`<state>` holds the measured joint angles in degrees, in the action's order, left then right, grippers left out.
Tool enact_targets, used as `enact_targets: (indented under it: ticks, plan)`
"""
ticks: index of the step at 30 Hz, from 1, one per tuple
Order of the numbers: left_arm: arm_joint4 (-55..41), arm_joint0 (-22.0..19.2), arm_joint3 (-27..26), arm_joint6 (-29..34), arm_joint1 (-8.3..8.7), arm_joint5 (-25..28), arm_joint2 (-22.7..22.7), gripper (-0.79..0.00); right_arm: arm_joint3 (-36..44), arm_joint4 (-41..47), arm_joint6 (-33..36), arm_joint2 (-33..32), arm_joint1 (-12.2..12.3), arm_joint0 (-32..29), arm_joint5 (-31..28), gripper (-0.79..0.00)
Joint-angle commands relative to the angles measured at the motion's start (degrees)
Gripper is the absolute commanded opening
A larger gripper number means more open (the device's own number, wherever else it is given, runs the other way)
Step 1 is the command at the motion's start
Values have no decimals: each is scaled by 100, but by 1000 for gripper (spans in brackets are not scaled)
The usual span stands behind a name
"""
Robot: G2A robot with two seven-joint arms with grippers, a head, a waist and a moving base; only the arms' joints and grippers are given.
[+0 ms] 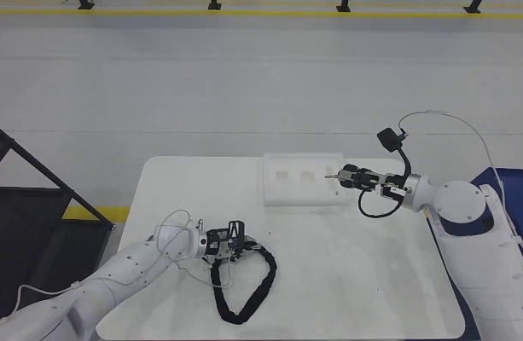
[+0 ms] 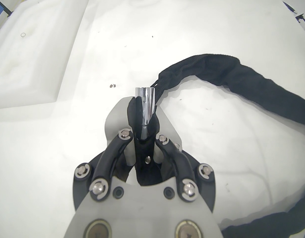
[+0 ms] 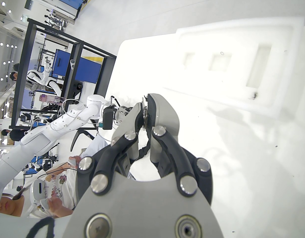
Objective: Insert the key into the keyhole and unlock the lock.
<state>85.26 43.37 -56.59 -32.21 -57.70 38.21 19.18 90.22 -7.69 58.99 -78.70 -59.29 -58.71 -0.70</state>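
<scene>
**Chrome barrel and key face each other, well apart**

Chrome catches the eye first. The chrome cylinder (image 2: 145, 100) of the lock (image 2: 141, 134) pokes out past the fingertips of the left tool (image 2: 142, 107), which is clamped on the lock's black body. The cylinder's long axis runs straight along the fingers, with its free end pointing away from the wrist. The black-sleeved chain (image 2: 229, 73) trails off that end, curves out to one side of the tool and loops back along the bench (image 1: 355, 273).

Across from it, the right tool (image 1: 346, 177) is pinched tight on the head of the key (image 1: 332, 176), and the thin blade sticks out beyond its tips. It hangs at the near end of the white foam tray (image 1: 299, 198).

What matters is how the two line up. From the right tool, the lock lies ahead of the fingertips, roughly in the direction the blade points. It is well apart, though, and set off to the side of the blade's line, towards the robot. From the left tool, the key is out in front, beyond the cylinder's end. So the blade and the barrel roughly face each other, but they are not on one axis.

I can't make out the keyhole itself. I'd guess it sits in the cylinder's far end face. By my reckoning the left arm has to do most of the travelling: close the gap, bring the barrel into line with the blade, then push in and twist. Nothing has been inserted yet.
</scene>
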Motion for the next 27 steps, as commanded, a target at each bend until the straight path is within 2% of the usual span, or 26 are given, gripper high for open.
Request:
enact_targets:
  ticks: [1, 9, 12, 15, 18, 23, 27]
  plan:
    - [-38, 0, -81, -105, 14, 81, 81, -785, 0, 0, 0, 0, 0, 0, 0, -785]
    - [-300, 19, -595, -588, 192, 612, 544, -785, 0, 0, 0, 0, 0, 0, 0, -785]
    - [-423, 27, -844, -731, 286, 966, 751, -785, 14, 2, -17, 5, -1, -11, -11, -785]
    - [-521, -25, -1065, -728, 364, 1234, 976, -785, 323, 85, 445, 35, 31, -48, -282, -785]
    - [-646, -73, -1314, -781, 408, 1428, 1181, -785, 846, -67, 826, 11, 82, -114, -233, -785]
    - [-874, -170, -1665, -798, 394, 1560, 1418, -785, 1866, -10, 1161, -152, 149, -377, 246, -785]
    - [-1028, -204, -1865, -810, 317, 1389, 1508, -785, 2300, 215, 1231, -236, 172, -472, 779, -785]
